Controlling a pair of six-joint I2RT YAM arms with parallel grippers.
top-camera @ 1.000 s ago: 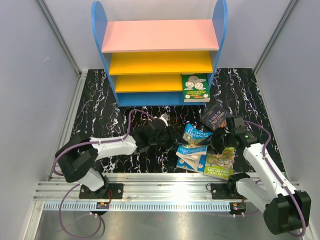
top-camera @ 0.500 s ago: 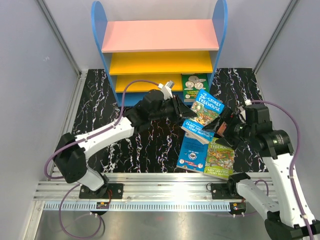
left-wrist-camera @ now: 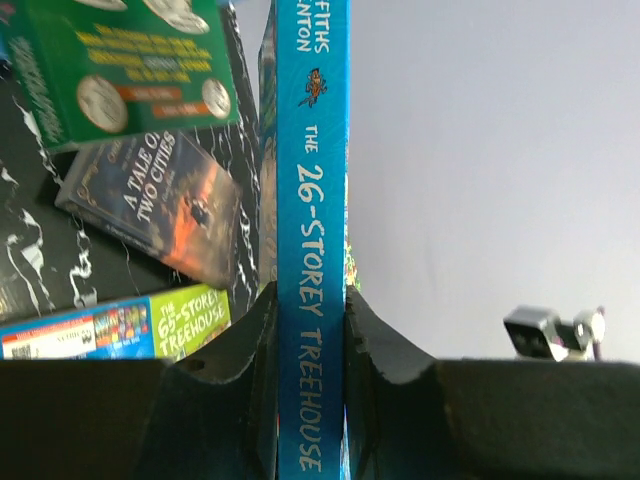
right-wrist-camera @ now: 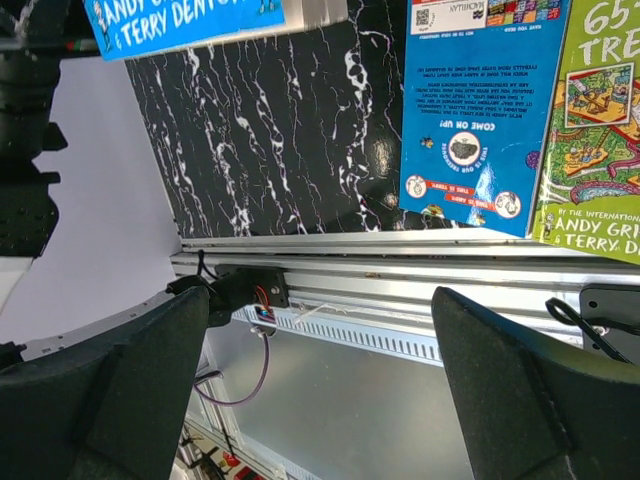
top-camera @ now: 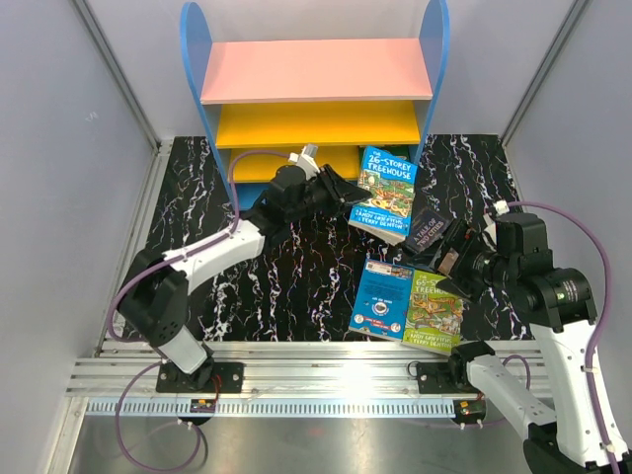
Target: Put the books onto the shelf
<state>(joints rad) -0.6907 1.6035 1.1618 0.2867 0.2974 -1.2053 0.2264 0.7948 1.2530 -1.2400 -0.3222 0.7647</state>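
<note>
1. The left hand [left-wrist-camera: 311,305] is clenched on the 26-Storey Treehouse [left-wrist-camera: 312,180]. One finger presses each cover at the spine, and the book stands edge-on ahead of the fingertips, off the desk [top-camera: 197,217] and just before the shelf [top-camera: 316,69].
2. It is a thick paperback, so likely floppy. Pinched at one end, its far end may sag or swivel, and the glossy cover looks slippery.
3. The right hand [top-camera: 449,259] is spread wide and empty. A Tale of Two Cities [top-camera: 425,232] lies just beside it.
4. The blue-backed book [right-wrist-camera: 475,110] and the lime-green book [right-wrist-camera: 600,130] lie flat beyond its fingertips. I would take them by the stiffer spine edge.
</note>
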